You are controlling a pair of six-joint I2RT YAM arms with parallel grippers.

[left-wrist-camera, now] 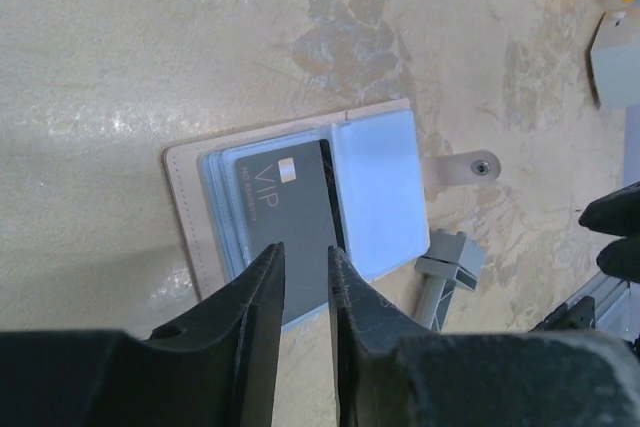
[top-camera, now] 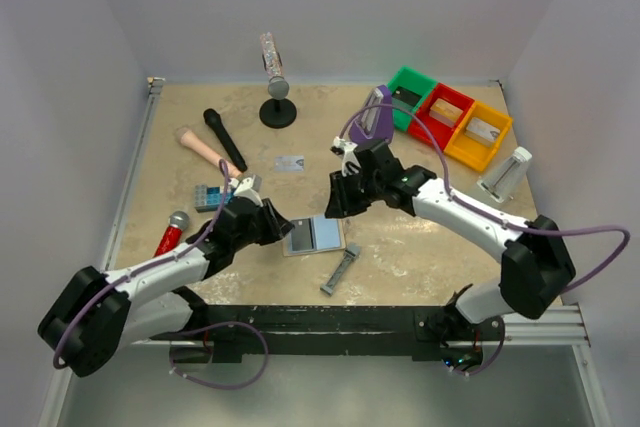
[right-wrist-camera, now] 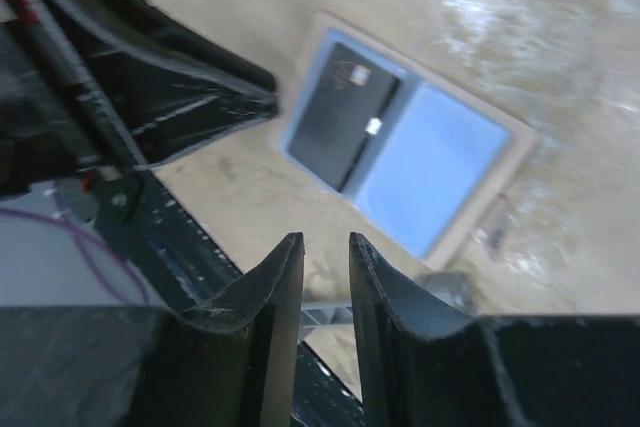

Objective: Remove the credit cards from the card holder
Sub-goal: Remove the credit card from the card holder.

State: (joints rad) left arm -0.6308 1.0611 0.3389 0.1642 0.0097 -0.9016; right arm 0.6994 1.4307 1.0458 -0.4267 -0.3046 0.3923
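The card holder [top-camera: 313, 235] lies open and flat near the table's front middle, pale blue inside [left-wrist-camera: 378, 187] with a tan rim. A black credit card [left-wrist-camera: 285, 212] marked VIP sits in its left half, over the pockets; the right wrist view shows the same card [right-wrist-camera: 340, 132] and holder [right-wrist-camera: 440, 162]. A silver-grey credit card [top-camera: 290, 162] lies loose on the table farther back. My left gripper [left-wrist-camera: 306, 250] hangs at the holder's left side, jaws a narrow gap apart over the black card's near edge, gripping nothing. My right gripper [right-wrist-camera: 326, 239] hovers above the holder's far right, slightly open and empty.
A grey metal bar [top-camera: 340, 269] lies just in front of the holder. A blue studded brick [top-camera: 208, 196], a red microphone [top-camera: 172, 232], a black microphone [top-camera: 222, 134] and a stand microphone [top-camera: 277, 97] are at left and back. Green, red and orange bins [top-camera: 447, 119] line the back right.
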